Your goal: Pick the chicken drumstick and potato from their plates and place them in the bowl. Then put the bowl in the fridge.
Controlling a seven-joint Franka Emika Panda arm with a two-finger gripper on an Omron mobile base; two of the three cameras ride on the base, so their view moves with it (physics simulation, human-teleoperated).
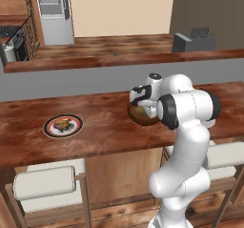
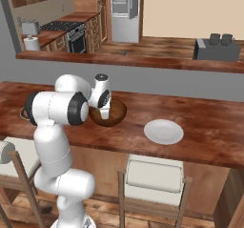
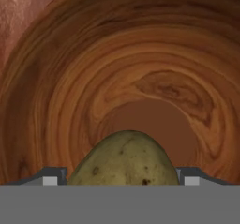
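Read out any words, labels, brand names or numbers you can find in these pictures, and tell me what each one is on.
None: no readable text anywhere.
The bowl, potato, white plate, patterned plate and fridge carry no lettering.
The plate's dark centre is a pattern, not writing.

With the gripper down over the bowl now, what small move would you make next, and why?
Probably open the gripper and let the potato drop. The hand view shows the potato between the finger tips with the wooden bowl directly beyond it. The white plate is already bare; the drumstick still waits on the black-rimmed plate.
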